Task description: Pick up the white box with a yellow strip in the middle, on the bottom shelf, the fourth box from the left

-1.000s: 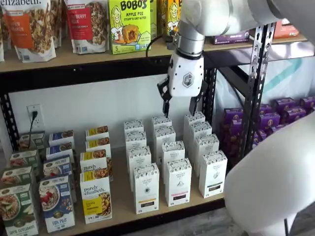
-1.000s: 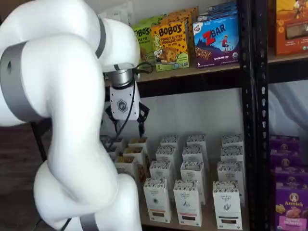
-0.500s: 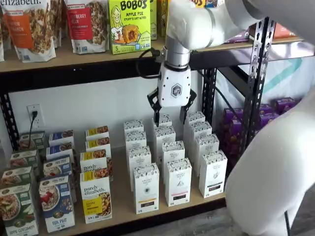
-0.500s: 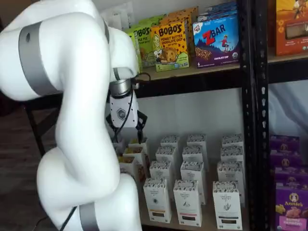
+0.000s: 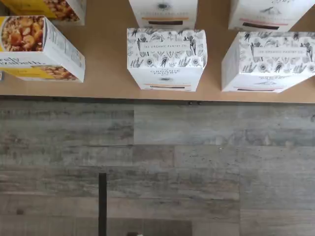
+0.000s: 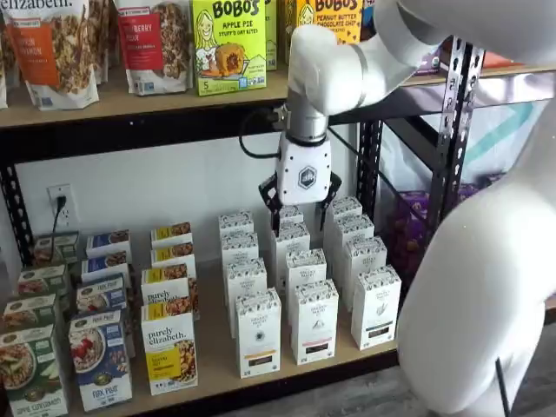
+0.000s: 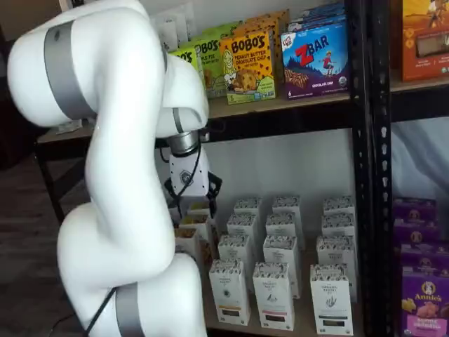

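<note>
The white box (image 6: 258,334) with a yellow strip stands at the front of a row of like cartons on the bottom shelf (image 6: 217,369). It shows too in a shelf view (image 7: 229,291). The wrist view looks down on its speckled top (image 5: 166,54), close to the front edge of the bottom shelf (image 5: 106,73). My gripper (image 6: 300,211) hangs from the arm well above the white cartons, open, with nothing between its black fingers (image 6: 272,205). In a shelf view the gripper (image 7: 194,206) shows clear of the white arm.
White cartons with dark strips (image 6: 314,321) stand beside the target. A "purely elizabeth" box (image 6: 170,351) with a yellow panel stands on its other side, also in the wrist view (image 5: 39,49). Black rack uprights (image 6: 452,148) and an upper shelf of snack boxes (image 6: 228,48) lie close. Purple boxes (image 7: 424,295) fill the neighbouring rack.
The gripper has moved left and slightly lower in front of the shelves. It has stayed open and nothing was picked up.
</note>
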Controlling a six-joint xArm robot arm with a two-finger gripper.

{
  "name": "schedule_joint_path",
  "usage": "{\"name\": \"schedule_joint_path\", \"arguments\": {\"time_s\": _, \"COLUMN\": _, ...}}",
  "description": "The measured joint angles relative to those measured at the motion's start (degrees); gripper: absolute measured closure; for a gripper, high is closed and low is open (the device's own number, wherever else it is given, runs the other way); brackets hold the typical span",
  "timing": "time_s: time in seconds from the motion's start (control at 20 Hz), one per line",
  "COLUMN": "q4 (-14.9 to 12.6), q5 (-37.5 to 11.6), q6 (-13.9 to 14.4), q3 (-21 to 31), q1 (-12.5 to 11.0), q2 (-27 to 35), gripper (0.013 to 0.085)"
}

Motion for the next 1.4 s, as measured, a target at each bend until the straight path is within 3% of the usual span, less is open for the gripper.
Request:
{"name": "schedule_joint_path", "arguments": {"time_s": 0.75, "q4": -0.9, "q5": -13.2, "q6": 0.0, "q3": -3.0, "q1": -0.3, "q2": 15.7, "gripper": 0.013}}
{"name": "schedule_joint_path", "arguments": {"time_s": 1.1, "q4": 1.9, "q5": -16.9, "q6": -2.6, "q3": -5.9, "q1": -0.4, "q2": 22.9, "gripper": 0.013}}
{"name": "schedule_joint_path", "arguments": {"time_s": 1.4, "q4": 2.6, "q5": -20.3, "q6": -2.8, "q3": -8.7, "q1": 0.2, "q2": 28.9, "gripper": 0.013}}
